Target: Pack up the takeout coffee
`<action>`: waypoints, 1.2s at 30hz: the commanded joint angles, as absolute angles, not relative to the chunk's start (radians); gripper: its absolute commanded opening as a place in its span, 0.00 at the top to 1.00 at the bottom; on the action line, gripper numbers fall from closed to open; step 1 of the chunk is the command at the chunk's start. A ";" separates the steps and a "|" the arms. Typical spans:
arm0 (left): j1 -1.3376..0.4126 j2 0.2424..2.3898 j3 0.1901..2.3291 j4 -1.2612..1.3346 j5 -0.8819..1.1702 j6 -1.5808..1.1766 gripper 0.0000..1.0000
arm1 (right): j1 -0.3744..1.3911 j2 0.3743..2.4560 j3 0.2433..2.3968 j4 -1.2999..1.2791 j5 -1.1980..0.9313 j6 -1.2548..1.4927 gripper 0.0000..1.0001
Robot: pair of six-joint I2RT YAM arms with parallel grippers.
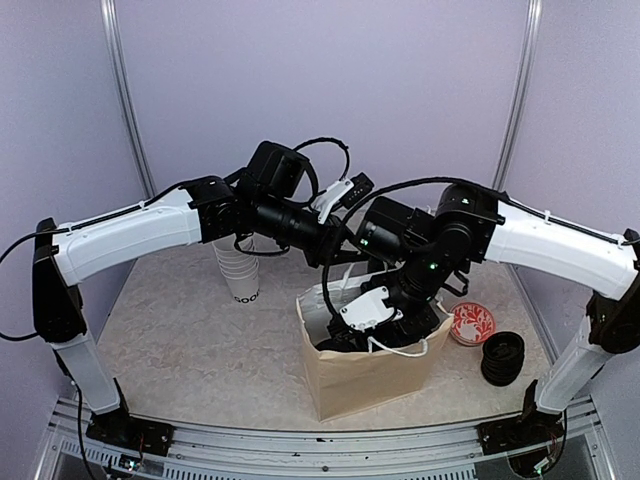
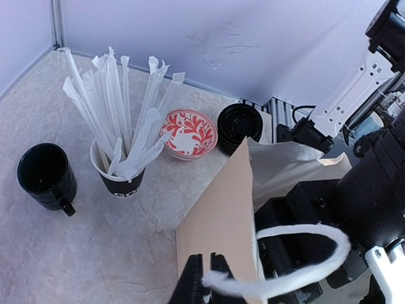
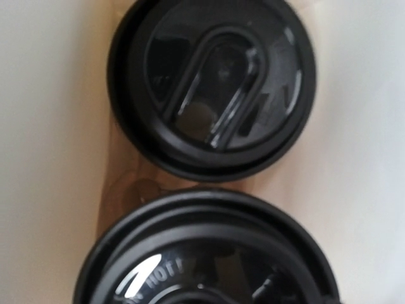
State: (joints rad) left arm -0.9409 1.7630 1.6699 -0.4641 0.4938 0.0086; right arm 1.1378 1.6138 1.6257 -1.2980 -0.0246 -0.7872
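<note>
Toward the back left of the bench point(image 1: 180, 340), a stack of white paper cups point(image 1: 238, 275) stood right beneath the left arm point(image 1: 130, 240). A sideways sweep of that arm could have toppled it.

The left fingers point(image 2: 193, 282) were drawn almost together at the rim of the brown paper bag point(image 1: 365, 380), apparently pinching one end of its white handle point(image 2: 316, 231). If that was the only thing keeping the mouth open, a slip or a tear at the handle's root would have let the wall fold in. A pull too far to the side could have tilted the bag, which stood near the front edge.

The takeout coffee was already down inside the bag. From the right wrist, two black lids showed side by side, one lid point(image 3: 212, 88) farther off and the other lid point(image 3: 209, 253) closer, nearly touching; the cup bodies were hidden.

The right arm point(image 1: 560, 245) reached into the bag's mouth from above. The right fingers stood wide open, but I could not tell whether they held anything, as none of the views showed them. Coming out, they could have snagged a lid, the rim or the loose handle and dragged the bag over.

At the right edge, a red patterned bowl point(image 1: 473, 322) and a stack of black lids point(image 1: 502, 357) lay close to that arm's path.
</note>
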 commanded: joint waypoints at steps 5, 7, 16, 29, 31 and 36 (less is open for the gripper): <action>-0.921 1.751 1.718 -0.439 0.519 0.024 1.00 | 1.132 1.567 1.736 -1.312 -0.028 -0.805 0.22; -0.916 1.734 1.714 -0.437 0.508 0.030 1.00 | 1.131 1.559 1.757 -1.309 -0.012 -0.812 0.22; -0.922 1.696 1.716 -0.455 0.502 0.050 1.00 | 1.118 1.452 1.809 -1.291 -0.009 -0.851 0.21; -0.932 1.677 1.664 -0.452 0.459 0.054 1.00 | 1.098 1.457 1.868 -1.290 -0.075 -0.822 0.26; -0.933 1.677 1.664 -0.453 0.459 0.054 1.00 | 1.097 1.456 1.854 -1.292 -0.081 -0.816 0.27; -0.931 1.678 1.663 -0.461 0.450 0.061 1.00 | 1.097 1.459 1.885 -1.292 -0.081 -0.810 0.28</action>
